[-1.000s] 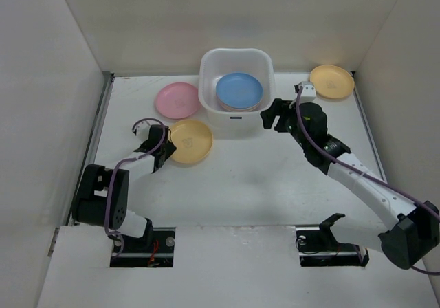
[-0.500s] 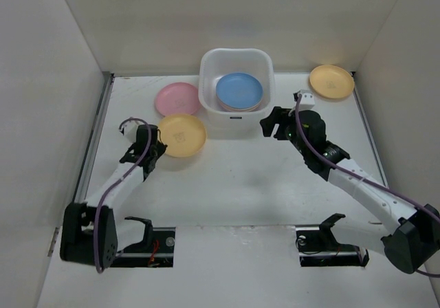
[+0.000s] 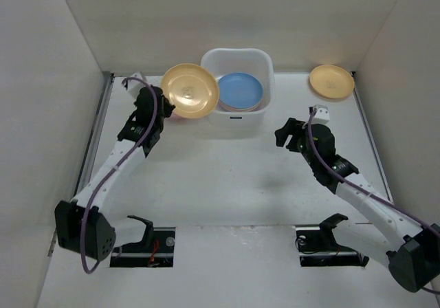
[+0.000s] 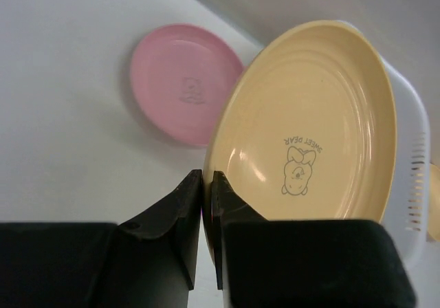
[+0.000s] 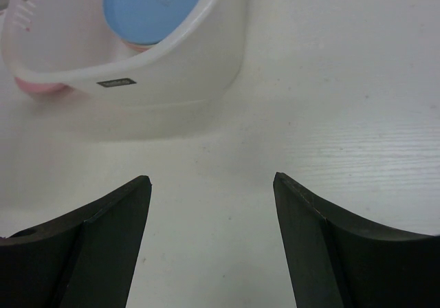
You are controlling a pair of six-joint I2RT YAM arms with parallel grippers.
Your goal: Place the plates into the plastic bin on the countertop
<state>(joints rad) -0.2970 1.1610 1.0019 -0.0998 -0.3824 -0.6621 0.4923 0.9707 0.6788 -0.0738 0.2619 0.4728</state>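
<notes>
My left gripper (image 3: 159,106) is shut on the rim of a yellow-orange plate (image 3: 190,91), held in the air just left of the white plastic bin (image 3: 237,121). In the left wrist view the jaws (image 4: 207,179) pinch that plate's (image 4: 309,129) edge. A blue plate (image 3: 239,91) lies on top of others in the bin. A pink plate (image 4: 184,82) lies on the countertop (image 3: 234,177) below the held plate, mostly hidden in the top view. Another yellow-orange plate (image 3: 331,81) lies at the far right. My right gripper (image 3: 287,133) is open and empty, to the right of the bin and nearer than it (image 5: 137,67).
Grey rails run along the left (image 3: 93,150) and right (image 3: 368,136) edges of the countertop. White walls enclose the back and both sides. Two gripper docks (image 3: 148,236) sit at the near edge.
My left gripper has lifted the yellow-orange plate off the countertop and carried it up and back toward the bin's left rim. My right gripper has drawn back away from the bin.
</notes>
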